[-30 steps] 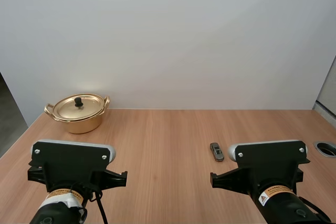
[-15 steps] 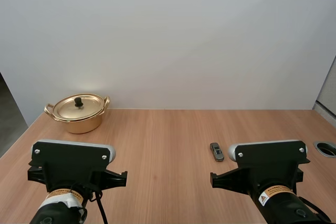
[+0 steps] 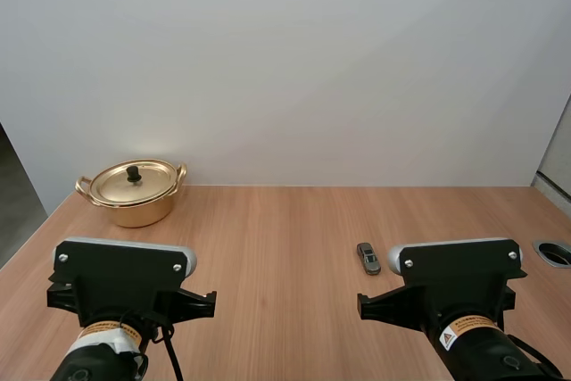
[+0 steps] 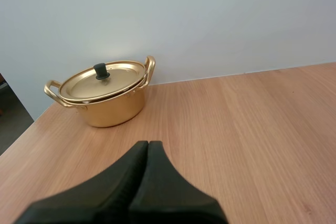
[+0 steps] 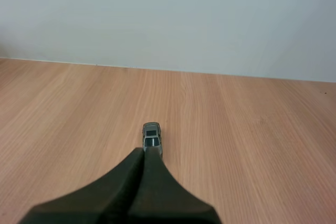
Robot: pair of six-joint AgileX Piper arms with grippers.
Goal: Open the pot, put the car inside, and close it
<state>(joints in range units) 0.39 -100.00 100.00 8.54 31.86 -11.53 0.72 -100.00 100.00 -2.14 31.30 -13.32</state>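
A gold pot stands at the table's far left, its lid on, topped by a black knob. From the left wrist view the same pot lies ahead of my left gripper, whose fingers lie together as one dark wedge, well short of it. A small grey toy car rests on the table right of centre. In the right wrist view that car sits just past the tips of my right gripper, which is shut on nothing.
Both arms stay low at the near edge of the wooden table. A round cable hole is set in the table at the far right. A pale wall stands behind the table.
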